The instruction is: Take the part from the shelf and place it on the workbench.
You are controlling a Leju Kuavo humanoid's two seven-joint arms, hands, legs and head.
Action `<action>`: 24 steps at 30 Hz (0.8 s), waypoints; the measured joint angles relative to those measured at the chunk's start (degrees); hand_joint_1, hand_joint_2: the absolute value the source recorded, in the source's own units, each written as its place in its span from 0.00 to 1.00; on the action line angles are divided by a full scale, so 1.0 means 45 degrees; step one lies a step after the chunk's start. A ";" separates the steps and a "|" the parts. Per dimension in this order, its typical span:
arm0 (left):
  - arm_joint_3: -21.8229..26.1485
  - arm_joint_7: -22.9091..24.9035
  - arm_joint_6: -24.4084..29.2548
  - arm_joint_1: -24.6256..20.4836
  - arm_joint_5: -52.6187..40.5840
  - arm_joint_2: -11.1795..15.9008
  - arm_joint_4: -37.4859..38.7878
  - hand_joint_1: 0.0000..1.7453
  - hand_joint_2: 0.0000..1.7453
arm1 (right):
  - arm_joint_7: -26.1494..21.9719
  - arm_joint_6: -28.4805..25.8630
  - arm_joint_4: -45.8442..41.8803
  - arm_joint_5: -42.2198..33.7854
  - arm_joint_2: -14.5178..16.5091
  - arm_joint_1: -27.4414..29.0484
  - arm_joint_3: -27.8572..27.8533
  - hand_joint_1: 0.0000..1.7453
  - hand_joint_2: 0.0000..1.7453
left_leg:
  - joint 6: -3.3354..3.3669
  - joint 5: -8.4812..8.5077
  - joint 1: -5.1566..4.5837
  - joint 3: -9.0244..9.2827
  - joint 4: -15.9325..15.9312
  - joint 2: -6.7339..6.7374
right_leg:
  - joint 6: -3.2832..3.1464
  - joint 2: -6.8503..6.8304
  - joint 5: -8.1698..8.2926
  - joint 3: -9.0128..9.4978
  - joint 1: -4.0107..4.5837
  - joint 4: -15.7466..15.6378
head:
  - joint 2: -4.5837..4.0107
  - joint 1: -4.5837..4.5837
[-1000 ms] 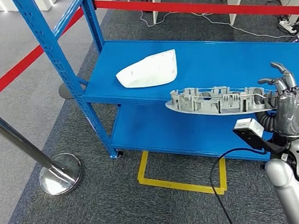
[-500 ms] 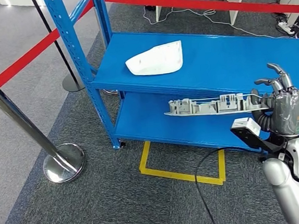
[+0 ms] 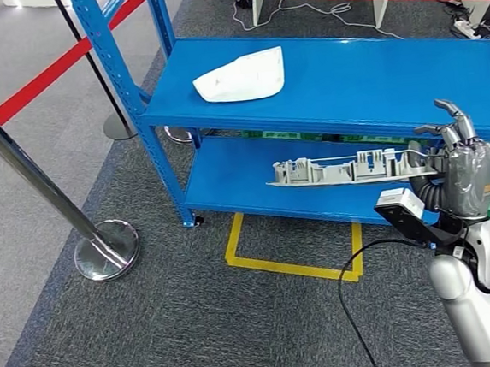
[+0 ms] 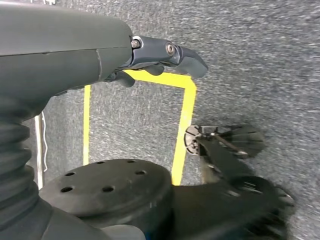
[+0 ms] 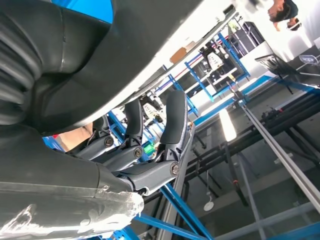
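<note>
At nine o'clock in your head view stands a chrome stanchion point(image 3: 49, 196) on a round base, with a red barrier belt point(image 3: 52, 73) running up toward eleven o'clock. Next comes the blue shelf point(image 3: 376, 82): on its upper deck, near twelve o'clock, lies a white moulded cover point(image 3: 241, 75). On the grey carpet point(image 3: 177, 327) at six o'clock you see a yellow taped outline point(image 3: 293, 268).

The long grey part point(image 3: 345, 169) hangs level in the air in front of the shelf's lower deck, off the shelf, reaching from centre toward three o'clock. Your right robot hand point(image 3: 455, 161) grips its right end, fingers curled around it; the right wrist view shows dark fingers point(image 5: 171, 125) wrapped up against a pale underside.

In the left wrist view your left robot hand point(image 4: 151, 60) hangs over the carpet and yellow tape with nothing visible in it; you cannot tell whether its fingers are spread or curled.
</note>
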 joint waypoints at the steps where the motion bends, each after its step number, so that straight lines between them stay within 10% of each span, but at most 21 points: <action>1: 0.0000 0.0000 0.0000 -0.0026 -0.0001 0.0001 0.0000 0.00 1.00 | 0.0001 -0.0001 0.0000 0.0001 0.0000 -0.0030 0.0005 1.00 1.00 | 0.0073 -0.0043 -0.0033 0.0628 -0.0904 -0.0002 | 0.0045 -0.0007 0.0137 -0.0121 0.0001 -0.0002 | 0.0000 0.0005; 3: 0.0000 0.0000 0.0000 -0.0071 -0.0007 0.0005 0.0000 0.00 1.00 | 0.0001 -0.0004 0.0005 0.0000 0.0004 -0.0071 0.0014 1.00 1.00 | 0.0178 -0.0186 -0.0137 0.1283 -0.2028 -0.0010 | 0.0177 -0.0029 0.0440 -0.0270 -0.0047 -0.0090 | 0.0000 0.0006; 6: 0.0000 0.0001 0.0000 -0.0012 -0.0012 0.0039 0.0000 0.00 1.00 | 0.0000 -0.0004 0.0032 -0.0005 0.0027 -0.0028 0.0063 1.00 1.00 | 0.0378 0.0174 -0.0203 0.1114 -0.2351 0.0006 | 0.0370 -0.0023 0.0588 -0.0432 -0.0147 -0.0215 | 0.0000 0.0011; 10: 0.0000 0.0005 0.0000 0.0007 -0.0013 0.0076 0.0000 0.00 1.00 | 0.0000 -0.0005 0.0104 -0.0024 0.0045 -0.0017 0.0118 1.00 1.00 | 0.0602 0.0697 -0.0170 0.0661 -0.2429 0.0038 | 0.0478 0.0008 -0.1488 -0.1080 -0.0127 0.2279 | 0.0000 0.0092; 12: 0.0000 0.0005 -0.0001 0.0004 -0.0013 0.0075 0.0000 0.00 1.00 | 0.0000 -0.0007 0.0126 -0.0039 0.0060 -0.0016 0.0142 1.00 1.00 | 0.0585 0.0877 -0.0152 0.0408 -0.2364 0.0040 | 0.0547 0.0007 -0.1766 -0.1072 -0.0138 0.3405 | 0.0000 0.0093; 15: 0.0000 0.0005 -0.0008 0.0010 -0.0013 0.0074 0.0000 0.00 1.00 | 0.0000 -0.0011 0.0141 -0.0038 0.0075 -0.0029 0.0174 1.00 1.00 | 0.0426 0.1075 -0.0061 0.0019 -0.2189 0.0038 | 0.0689 -0.0002 -0.1113 0.0345 -0.0181 0.1924 | 0.0000 0.0097; 18: 0.0000 0.0012 -0.0010 0.0009 -0.0013 0.0102 -0.0004 0.00 1.00 | 0.0012 -0.0017 0.0147 -0.0035 0.0100 -0.0062 0.0189 1.00 1.00 | 0.0210 0.1280 -0.0081 -0.0312 -0.1980 0.0025 | 0.0637 0.0098 -0.1247 0.1473 -0.0155 0.0122 | 0.0000 0.0125; 21: 0.0000 0.0040 -0.0010 0.0031 -0.0013 0.0123 -0.0005 0.00 1.00 | 0.0028 -0.0017 0.0171 -0.0035 0.0117 -0.0051 0.0200 1.00 1.00 | 0.0026 0.1310 -0.0085 -0.0532 -0.1867 0.0022 | 0.0339 0.0116 -0.1101 0.1251 -0.0163 0.0153 | 0.0000 0.0101; 24: 0.0000 0.0063 -0.0018 0.0035 -0.0013 0.0132 -0.0005 0.00 1.00 | 0.0033 -0.0017 0.0185 -0.0040 0.0121 -0.0069 0.0203 1.00 1.00 | -0.0194 -0.0107 -0.0028 -0.1108 -0.0349 0.0038 | 0.0025 0.0075 -0.0784 0.0876 -0.0161 0.0165 | 0.0000 0.0030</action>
